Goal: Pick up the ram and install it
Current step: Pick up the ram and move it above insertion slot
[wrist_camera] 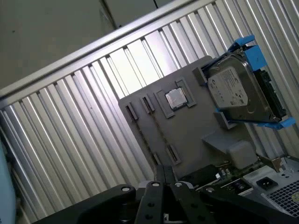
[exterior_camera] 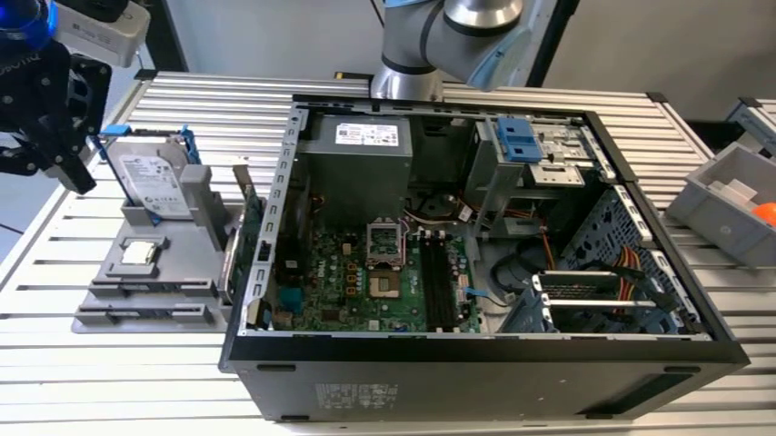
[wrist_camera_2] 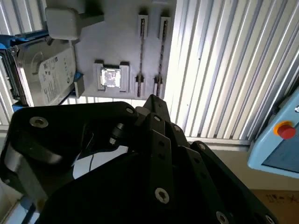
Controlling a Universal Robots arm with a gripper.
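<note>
Gripper point(wrist_camera_2: 152, 99) fingertips pressed together, nothing visibly pinched. It hangs over the gray fixture tray point(wrist_camera_2: 117, 42), to the exterior view's left of the open computer case point(exterior_camera: 485, 354). Ram point(wrist_camera_2: 161, 51), not certain: thin strip edge-on in a tray slot, near the processor chip point(wrist_camera_2: 111, 77).

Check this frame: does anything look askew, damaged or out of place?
Nothing stands out. The hard drive stands in its blue caddy on the gray fixture; the processor chip lies flat in its pocket.

Labels on hard drive point(exterior_camera: 155, 182), power supply point(exterior_camera: 358, 168) (print illegible).
</note>
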